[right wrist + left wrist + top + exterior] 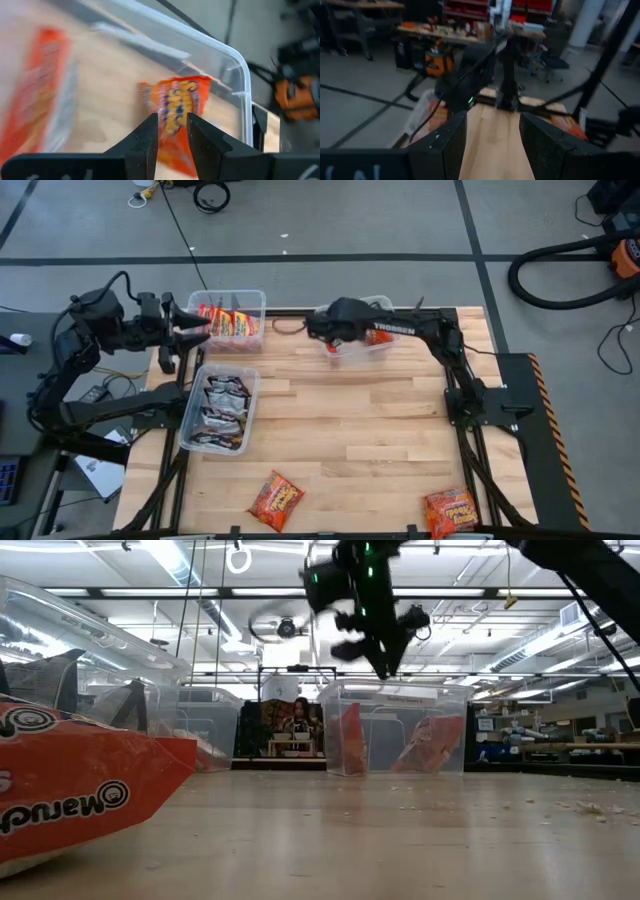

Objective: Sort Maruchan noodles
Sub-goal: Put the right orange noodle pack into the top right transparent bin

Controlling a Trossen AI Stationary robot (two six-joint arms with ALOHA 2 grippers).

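Observation:
My right gripper (330, 340) (172, 126) hangs open over a clear bin (380, 345) at the table's far side. An orange-red noodle packet (177, 107) shows past its fingertips inside the bin. A second orange-red packet (45, 85) lies blurred beside it. In the low view both packets (345, 740) (430, 745) lean upright against the bin walls under the gripper (385, 660). My left gripper (190, 330) (492, 140) waits open and holds nothing, beside the bin of yellow-and-red packets (230, 322). Two more orange-red packets (275, 500) (450, 510) lie flat by the near edge.
A clear bin (190, 442) with silver-black packets (222, 410) stands at the table's left. The wood between the bins and the near-edge packets is bare. One near packet (70, 790) fills the low view's left. A cable loop (288, 326) hangs from my right wrist between the two far bins.

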